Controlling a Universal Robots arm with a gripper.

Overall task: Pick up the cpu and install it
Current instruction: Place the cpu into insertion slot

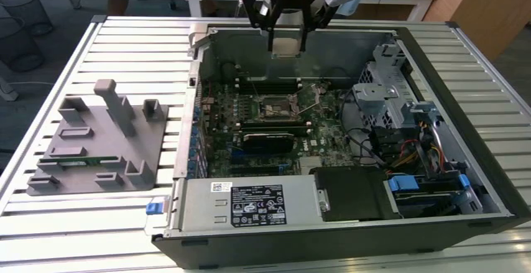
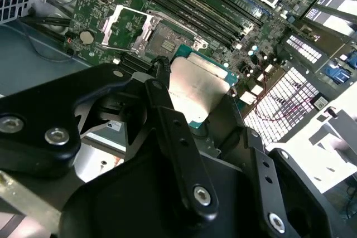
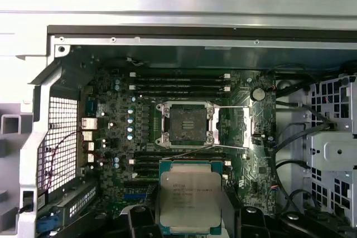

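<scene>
Grip first: the gripper [image 1: 287, 39] is clamped on the cpu [image 1: 287, 46], holding it flat by two opposite edges. In both wrist views the black fingers [image 2: 167, 110] press the sides of the chip [image 3: 191, 198], and its shiny metal lid and thin green rim show between them. In the exterior view the chip hangs in the upper middle of the frame, raised well clear of the board and roughly over the rear wall of the open computer case [image 1: 489, 180]. Just past the held chip in the first wrist view, a bank of memory slots [image 3: 139, 163] crosses between it and the open socket [image 3: 187, 124]. The socket's load plate [image 3: 237, 126] is swung back to one side and its contact bed is bare. In the exterior view the socket [image 1: 275, 106] sits in the middle of the motherboard [image 1: 249, 130], lower in the frame than the chip and a touch toward the exterior view's left. I judge chip and socket to be offset as well as apart in height, not yet stacked. The chip is nearly square, and in the first wrist view its edges look about parallel to the socket frame, so little twist seems needed. Farthest off, on the exterior view's left, a grey tray [image 1: 96, 142] outside the case holds a green memory stick [image 1: 83, 159].
</scene>
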